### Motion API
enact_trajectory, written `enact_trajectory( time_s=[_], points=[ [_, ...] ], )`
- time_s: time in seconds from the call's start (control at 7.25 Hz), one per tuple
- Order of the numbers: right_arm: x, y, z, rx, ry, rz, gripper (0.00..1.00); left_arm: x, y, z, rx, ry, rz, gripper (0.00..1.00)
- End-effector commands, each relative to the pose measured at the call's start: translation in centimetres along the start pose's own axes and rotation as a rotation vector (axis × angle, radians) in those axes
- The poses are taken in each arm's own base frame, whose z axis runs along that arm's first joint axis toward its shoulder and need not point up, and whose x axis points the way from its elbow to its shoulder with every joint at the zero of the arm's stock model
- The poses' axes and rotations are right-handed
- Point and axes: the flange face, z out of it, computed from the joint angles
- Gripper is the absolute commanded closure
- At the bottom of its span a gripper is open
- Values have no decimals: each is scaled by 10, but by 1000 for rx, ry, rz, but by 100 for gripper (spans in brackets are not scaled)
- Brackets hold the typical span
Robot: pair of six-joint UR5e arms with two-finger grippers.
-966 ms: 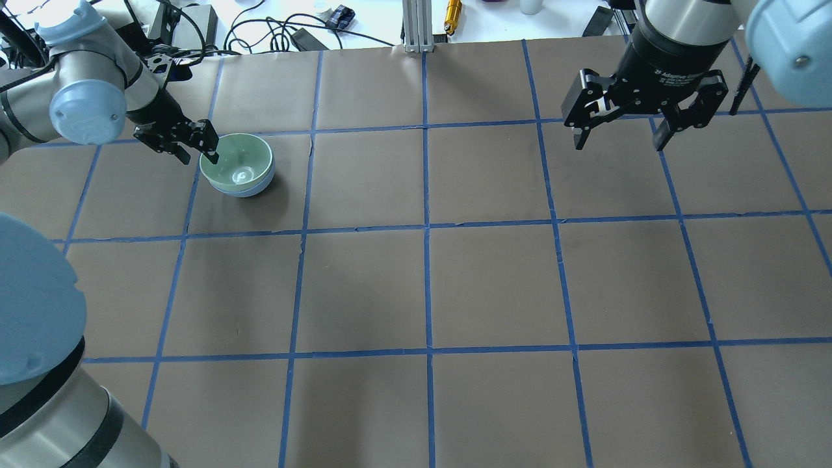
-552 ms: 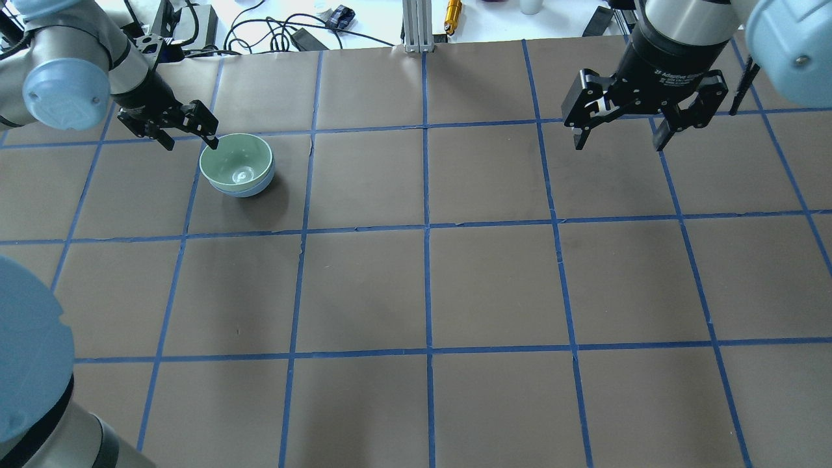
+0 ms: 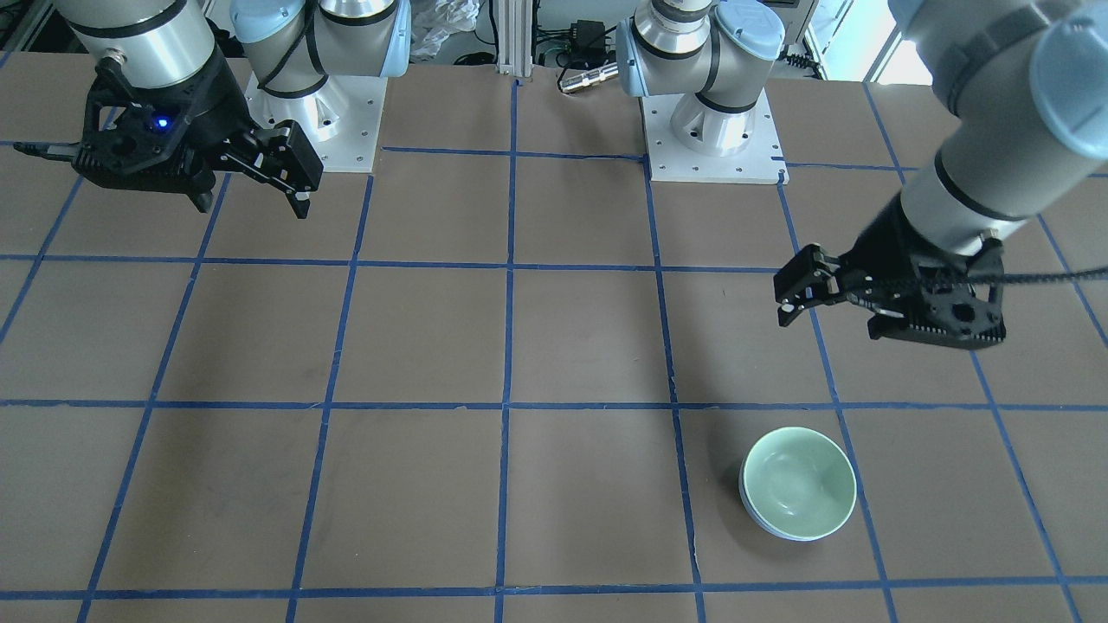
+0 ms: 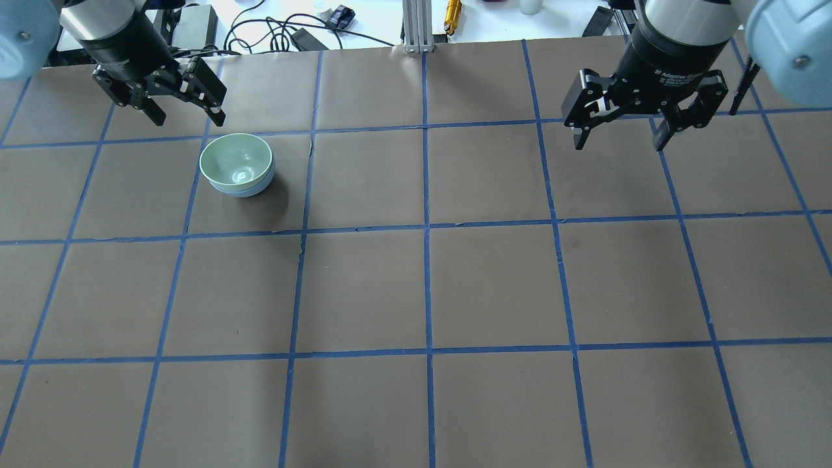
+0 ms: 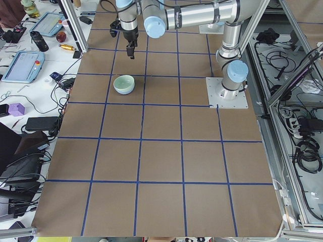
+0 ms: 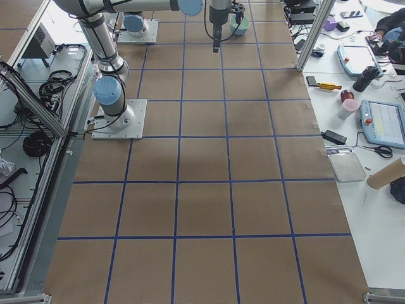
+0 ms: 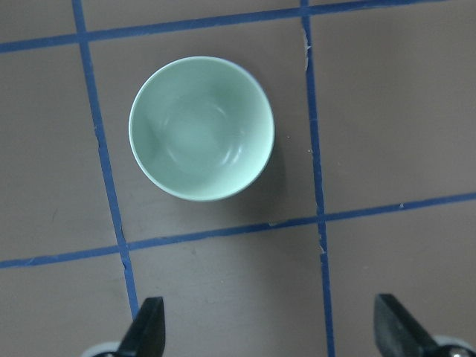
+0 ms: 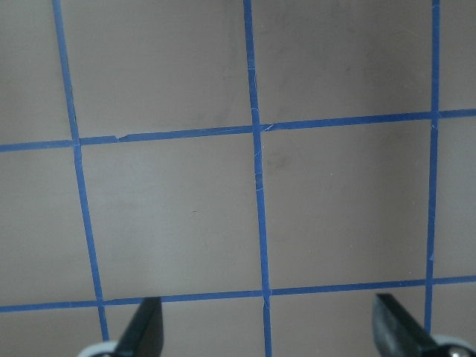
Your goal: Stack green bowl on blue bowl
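Silver arms (image 3: 965, 186) wear pale blue joint caps (image 3: 1073, 82) and black fingers (image 4: 213, 105).

A glossy mint-green bowl (image 4: 235, 164) shows a pale periwinkle sliver of the blue bowl (image 4: 252, 192) under its rim. The matte brown surface (image 4: 494, 286) is ruled into squares by blue tape lines (image 4: 427, 286). My fingers (image 4: 214, 110) are black; my arms (image 4: 689, 16) are silver with pale blue caps.

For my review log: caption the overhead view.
Green bowl nested in blue bowl; left gripper and right gripper open, touching neither.
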Motion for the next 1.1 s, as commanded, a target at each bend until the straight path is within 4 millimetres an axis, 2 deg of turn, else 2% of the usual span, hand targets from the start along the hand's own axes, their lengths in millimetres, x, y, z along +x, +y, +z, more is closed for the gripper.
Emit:
enact_trajectory(
  time_s=[0.0,0.14,0.28,0.97],
  points=[
    [0,0,0,-1,0,0,0,65,45,-47,35,-6,-42,0],
    [0,0,1,-1,0,0,0,74,66,-51,11,-7,-43,0],
    [0,0,0,-1,0,0,0,75,78,-49,8,-8,-50,0],
    [0,0,0,-1,0,0,0,72,82,-48,18,-33,-66,0]
  ],
)
